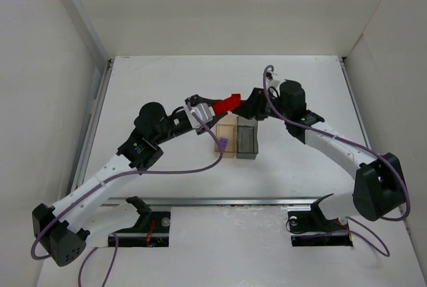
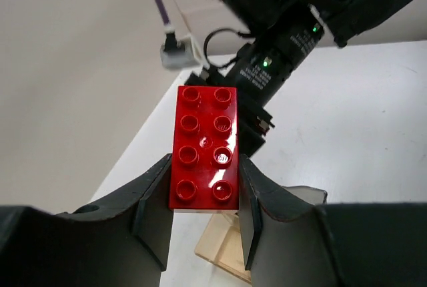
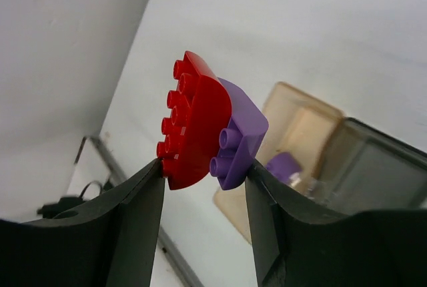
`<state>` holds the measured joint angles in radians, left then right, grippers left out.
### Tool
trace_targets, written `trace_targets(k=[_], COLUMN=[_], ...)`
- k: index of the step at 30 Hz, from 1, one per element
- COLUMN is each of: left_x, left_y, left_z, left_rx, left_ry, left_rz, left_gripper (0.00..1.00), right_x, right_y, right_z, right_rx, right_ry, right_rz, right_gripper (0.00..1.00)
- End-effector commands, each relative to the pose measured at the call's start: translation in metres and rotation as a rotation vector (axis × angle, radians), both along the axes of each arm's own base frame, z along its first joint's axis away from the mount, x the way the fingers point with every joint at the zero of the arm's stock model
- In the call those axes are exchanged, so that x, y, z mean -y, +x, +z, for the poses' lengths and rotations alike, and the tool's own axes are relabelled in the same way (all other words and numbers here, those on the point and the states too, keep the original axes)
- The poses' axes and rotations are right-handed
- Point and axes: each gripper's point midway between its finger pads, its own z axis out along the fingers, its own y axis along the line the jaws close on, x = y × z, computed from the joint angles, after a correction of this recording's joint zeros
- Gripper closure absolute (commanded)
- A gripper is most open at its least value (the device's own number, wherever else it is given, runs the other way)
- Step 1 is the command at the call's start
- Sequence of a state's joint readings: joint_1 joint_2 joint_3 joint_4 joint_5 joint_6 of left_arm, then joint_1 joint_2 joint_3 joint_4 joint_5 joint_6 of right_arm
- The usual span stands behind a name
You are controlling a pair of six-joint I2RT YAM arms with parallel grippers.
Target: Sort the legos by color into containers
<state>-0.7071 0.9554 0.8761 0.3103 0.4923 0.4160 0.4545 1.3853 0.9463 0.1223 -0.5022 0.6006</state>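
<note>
A red lego (image 1: pixel 225 105) hangs above the table between both grippers. My left gripper (image 1: pixel 211 108) is shut on its near end; in the left wrist view the red lego (image 2: pixel 205 147) shows its studs between my fingers (image 2: pixel 155 197). My right gripper (image 1: pixel 243 106) faces it and is shut on another red lego (image 3: pixel 195 130) and a purple lego (image 3: pixel 241 133). A tan tray (image 1: pixel 229 127) holds another purple lego (image 1: pixel 222 144), which also shows in the right wrist view (image 3: pixel 285 165). The dark grey tray (image 1: pixel 247 141) sits right of it.
The two trays touch side by side at the table's middle, right under the held legos. The tan tray (image 2: pixel 223 247) shows below my left fingers. White walls close off the left, back and right. A metal rail (image 1: pixel 220 201) runs along the near edge.
</note>
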Motion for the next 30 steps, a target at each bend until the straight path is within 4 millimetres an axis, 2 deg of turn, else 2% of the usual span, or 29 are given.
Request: trace_targets(k=[1,3,4,6,7,9,10,13,14,15,17,19,22,25,27,30], left_x=[0.010,0.021,0.033,0.052,0.064,0.080,0.085,0.097,0.099,0.101,0.101,0.102,0.104,0.106,0.104,0.107], left_y=[0.012,0.021,0.029,0.032,0.037,0.038,0.043,0.050,0.056,0.058,0.059,0.058,0.052,0.049,0.048,0.052], left_z=[-0.009,-0.042,-0.074,-0.097,-0.119,-0.130,-0.148,-0.159,-0.171,-0.175,-0.188,-0.191,-0.199,-0.199,-0.202,-0.181], left_rx=[-0.113,-0.177,-0.241,-0.269,-0.296,-0.264,-0.277,-0.282,-0.288,-0.283,-0.285,-0.270,-0.270,-0.247,-0.249,-0.224], left_ry=[-0.016,0.040,0.098,0.138,0.177,0.198,0.229,0.253,0.277,0.292,0.324,0.337,0.373,0.395,0.409,0.373], left_rz=[0.018,0.021,0.005,-0.033,-0.049,-0.080,-0.081,-0.091,-0.078,-0.079,-0.082,-0.099,-0.127,-0.141,-0.144,-0.129], left_gripper=[1.00,1.00,1.00,1.00,1.00,0.98,0.96,0.88,0.84,0.83,0.77,0.55,0.33,0.30,0.23,0.23], right_x=[0.046,0.073,0.096,0.113,0.117,0.125,0.126,0.132,0.133,0.132,0.132,0.131,0.132,0.130,0.129,0.122], right_y=[0.029,0.032,0.037,0.038,0.037,0.034,0.032,0.024,0.023,0.022,0.018,0.018,0.014,0.017,0.016,0.013], right_z=[0.038,0.050,0.043,0.050,0.048,0.041,0.038,0.037,0.041,0.036,0.044,0.044,0.039,0.040,0.043,0.048], right_rx=[0.098,0.161,0.155,0.193,0.193,0.175,0.179,0.195,0.203,0.202,0.225,0.234,0.230,0.238,0.246,0.269], right_ry=[0.007,-0.063,-0.141,-0.228,-0.263,-0.331,-0.357,-0.370,-0.364,-0.375,-0.367,-0.374,-0.409,-0.432,-0.433,-0.423], right_rz=[-0.262,-0.370,-0.471,-0.522,-0.529,-0.530,-0.519,-0.511,-0.513,-0.498,-0.490,-0.477,-0.450,-0.429,-0.413,-0.364], right_gripper=[1.00,1.00,1.00,1.00,1.00,1.00,1.00,1.00,1.00,1.00,1.00,1.00,1.00,1.00,1.00,1.00])
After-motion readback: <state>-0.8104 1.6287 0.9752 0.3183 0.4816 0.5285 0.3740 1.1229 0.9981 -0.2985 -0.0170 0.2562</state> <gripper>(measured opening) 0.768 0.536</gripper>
